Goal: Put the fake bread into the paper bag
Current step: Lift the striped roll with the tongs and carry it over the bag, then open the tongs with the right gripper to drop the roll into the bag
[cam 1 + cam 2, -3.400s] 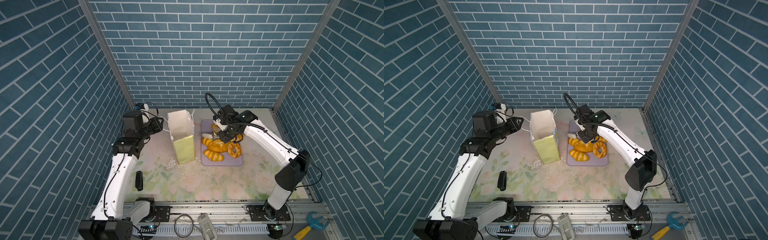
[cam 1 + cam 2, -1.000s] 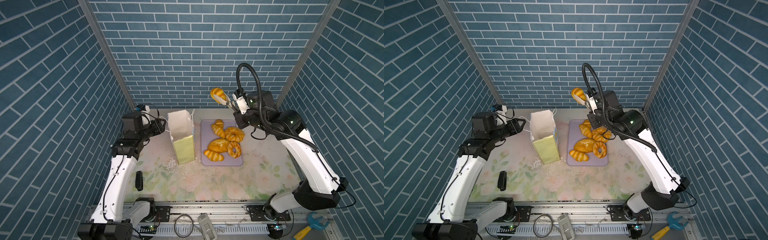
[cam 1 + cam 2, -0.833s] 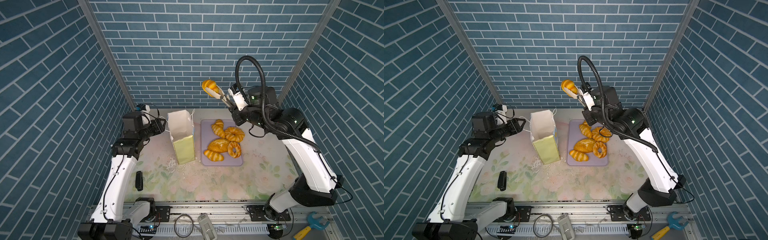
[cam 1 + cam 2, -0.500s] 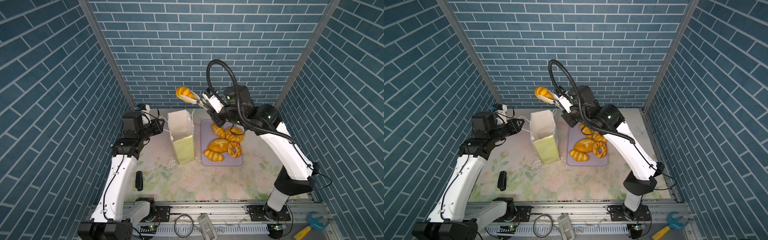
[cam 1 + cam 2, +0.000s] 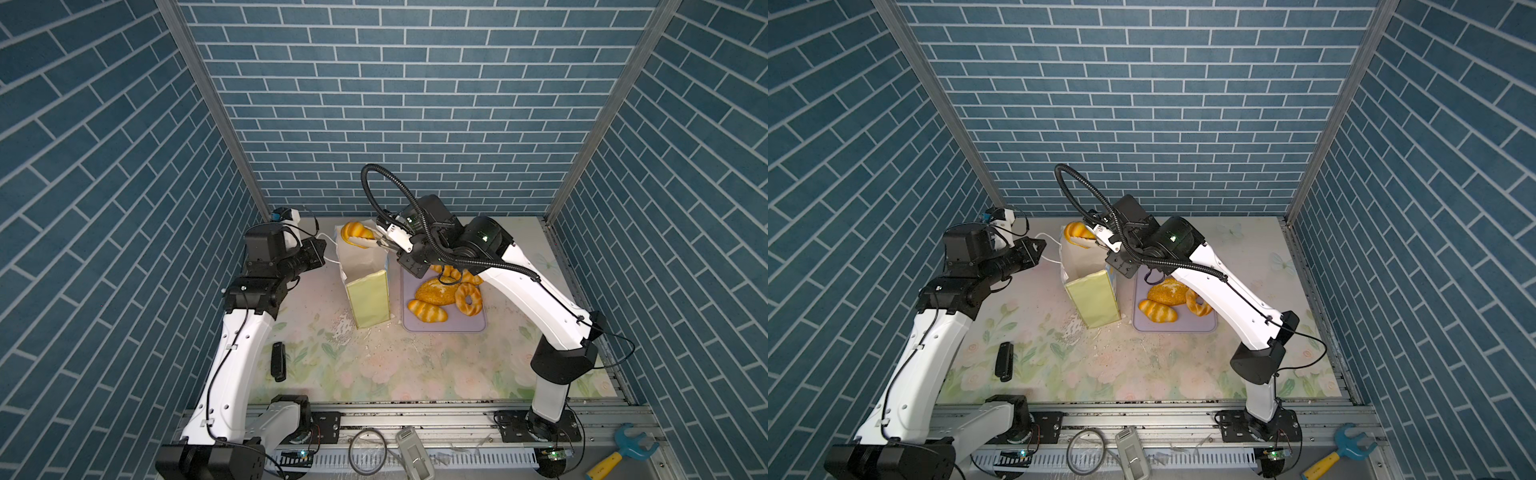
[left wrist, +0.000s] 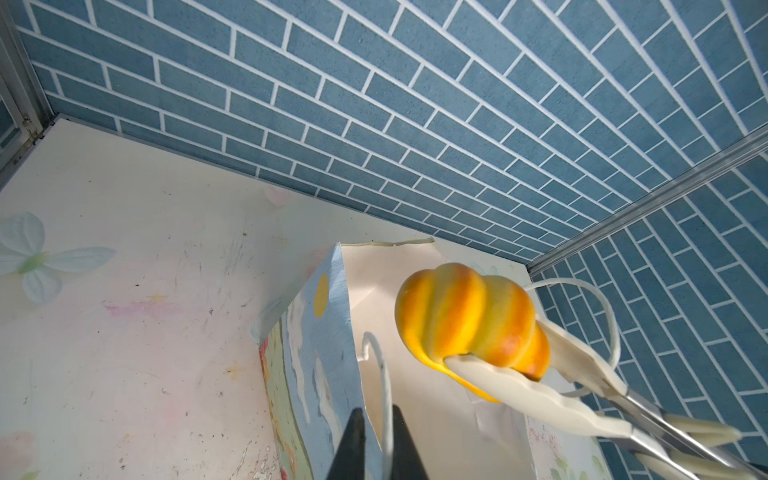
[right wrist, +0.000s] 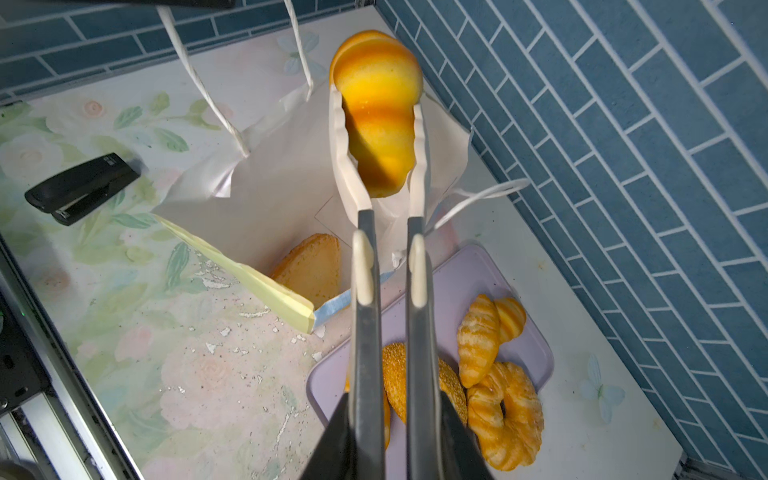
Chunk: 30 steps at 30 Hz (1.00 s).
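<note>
One drop away, seemingly: held the striped roll (image 7: pixel 376 112) in the tongs (image 7: pixel 363 332), right fingers (image 7: pixel 330 451) clenched on their arms, roll above the paper bag's (image 5: pixel 368 299) open mouth, long axis running on from the blades. Pinched the cord handle (image 6: pixel 386 395) in the left fingers (image 6: pixel 353 440).

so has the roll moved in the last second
Yes. In a top view the roll has gone left and down, from beyond the far edge of the tray to over the open mouth of the bag.
</note>
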Motion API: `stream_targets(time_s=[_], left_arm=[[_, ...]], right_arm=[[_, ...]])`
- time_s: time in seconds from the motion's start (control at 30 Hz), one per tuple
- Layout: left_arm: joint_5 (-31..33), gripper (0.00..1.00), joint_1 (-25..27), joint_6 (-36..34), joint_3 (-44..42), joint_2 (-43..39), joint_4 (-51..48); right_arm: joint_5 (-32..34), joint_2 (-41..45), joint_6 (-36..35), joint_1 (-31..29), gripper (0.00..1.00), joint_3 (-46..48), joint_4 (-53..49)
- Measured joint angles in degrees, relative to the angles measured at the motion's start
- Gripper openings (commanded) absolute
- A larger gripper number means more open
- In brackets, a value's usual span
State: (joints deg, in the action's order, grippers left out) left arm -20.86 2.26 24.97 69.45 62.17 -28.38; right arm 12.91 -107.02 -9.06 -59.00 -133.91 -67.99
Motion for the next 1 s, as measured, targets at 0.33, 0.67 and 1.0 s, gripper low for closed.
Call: stream_targets(time_s=[0.33,0.67,1.0], left_arm=[[0.0,0.1,0.0,0.0,-0.4,0.0,0.0],[-0.3,0.12,0.0,0.0,-0.7,0.0,-0.1],[-1.3,0.12,0.0,0.0,-0.7,0.5,0.0]], right_arm=[[0.9,-3.7,0.0,-0.5,0.35,0.6,-0.7],[2.3,-5.2,0.2,-0.9,0.52,0.2,-1.6],[2.6,-0.2,0.2,-0.8,0.5,0.9,0.3]])
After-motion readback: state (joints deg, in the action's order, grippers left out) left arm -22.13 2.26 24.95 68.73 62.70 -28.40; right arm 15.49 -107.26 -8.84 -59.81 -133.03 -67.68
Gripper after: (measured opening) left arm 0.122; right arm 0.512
